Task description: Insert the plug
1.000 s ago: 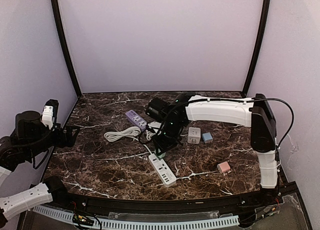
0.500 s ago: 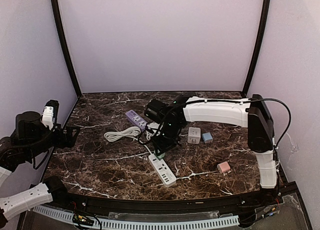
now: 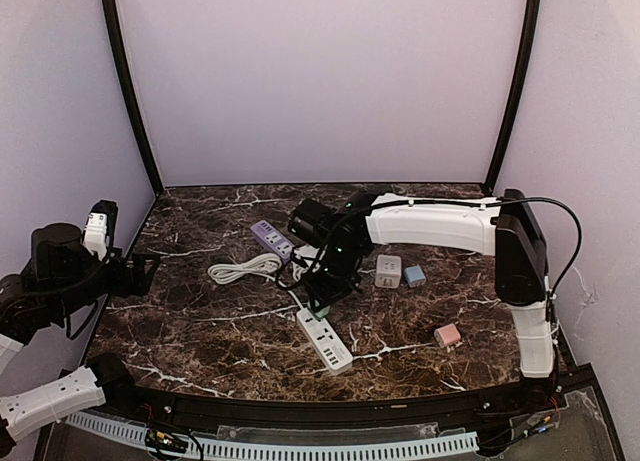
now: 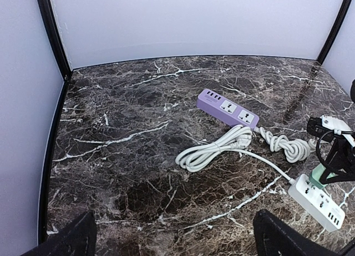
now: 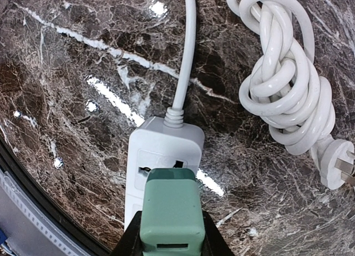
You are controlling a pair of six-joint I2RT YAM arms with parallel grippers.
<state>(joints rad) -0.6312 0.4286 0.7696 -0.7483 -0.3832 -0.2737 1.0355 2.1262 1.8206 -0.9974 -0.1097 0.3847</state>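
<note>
My right gripper [image 5: 170,234] is shut on a green plug adapter [image 5: 170,211] and holds it upright right over the first socket of the white power strip [image 5: 158,150]. In the top view the right gripper [image 3: 322,299] stands at the cable end of the white strip [image 3: 325,340]. Whether the prongs are in the socket is hidden by the adapter. The left wrist view shows the green adapter [image 4: 317,175] above the white strip [image 4: 316,201]. My left gripper [image 3: 135,273] is open and empty at the far left, well away from it.
A purple power strip [image 3: 271,239] lies behind the white strip with a coiled white cable [image 3: 243,271] beside it. A grey adapter [image 3: 388,271], a blue adapter [image 3: 414,275] and a pink adapter [image 3: 447,334] lie to the right. A knotted cable bundle [image 5: 285,84] lies next to the socket.
The right arm has shifted very slightly left with the green adapter. The left arm has not moved.
</note>
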